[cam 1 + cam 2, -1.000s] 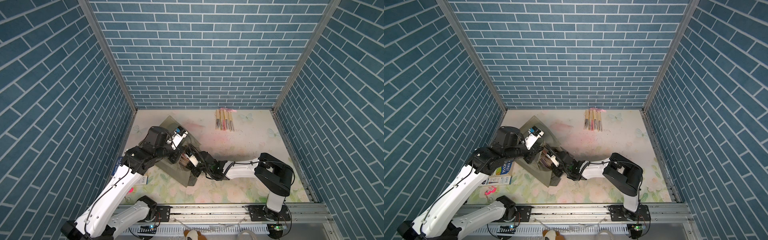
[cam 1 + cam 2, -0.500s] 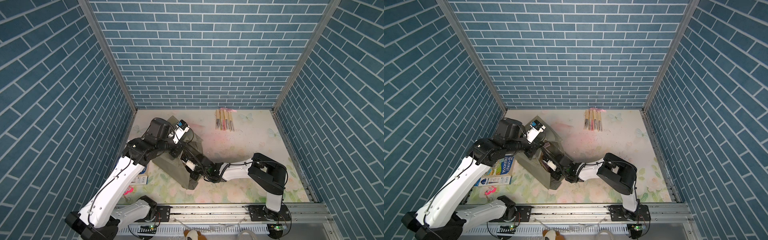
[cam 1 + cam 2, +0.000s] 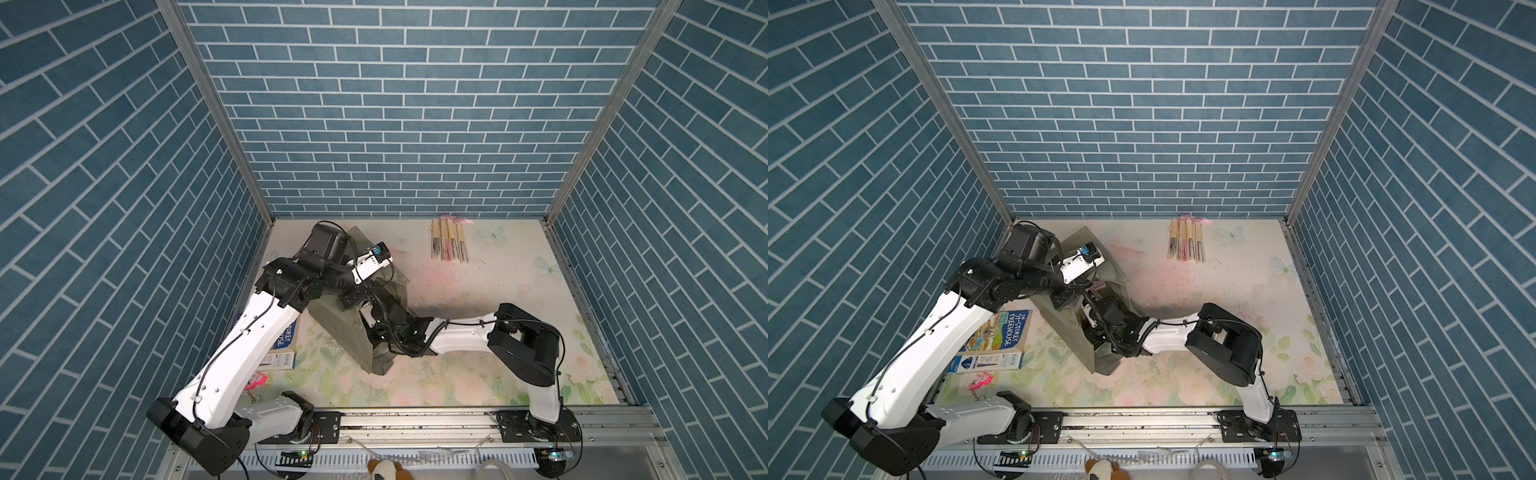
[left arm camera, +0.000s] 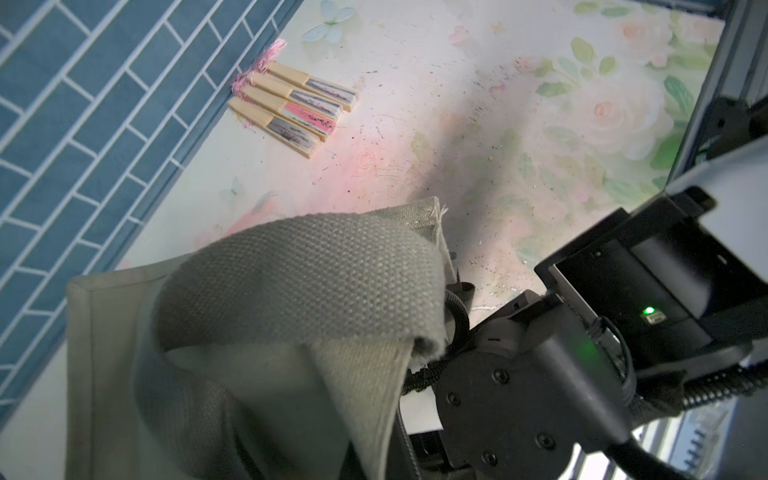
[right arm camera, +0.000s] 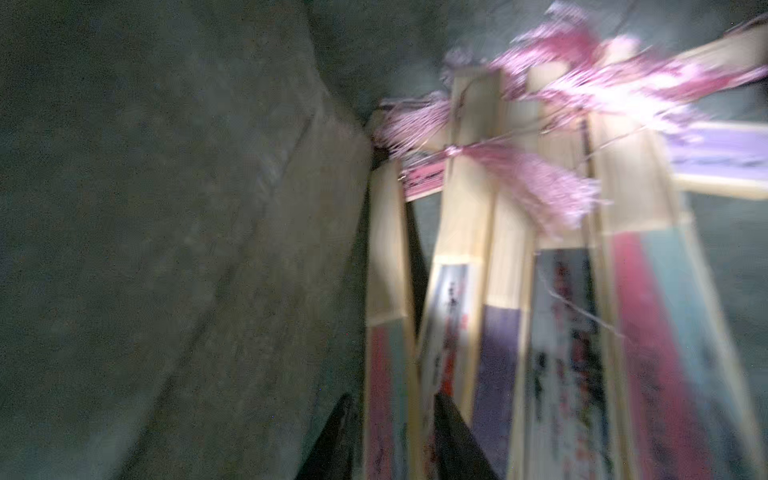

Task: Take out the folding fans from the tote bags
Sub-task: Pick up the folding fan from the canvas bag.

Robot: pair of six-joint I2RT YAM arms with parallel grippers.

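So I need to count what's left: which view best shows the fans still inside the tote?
Right wrist: it looks inside, fans fill the frame, though blurred. Both top views show mainly the tote from outside; left wrist shows its strap.

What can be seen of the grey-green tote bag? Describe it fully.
The tote bag is soft grey-green woven canvas with a webbing strap, slumped on the floral table, left of centre. The left gripper seems to pinch its rim, tenting the mouth open; the right gripper reaches inside, among folding fans with pink tassels.
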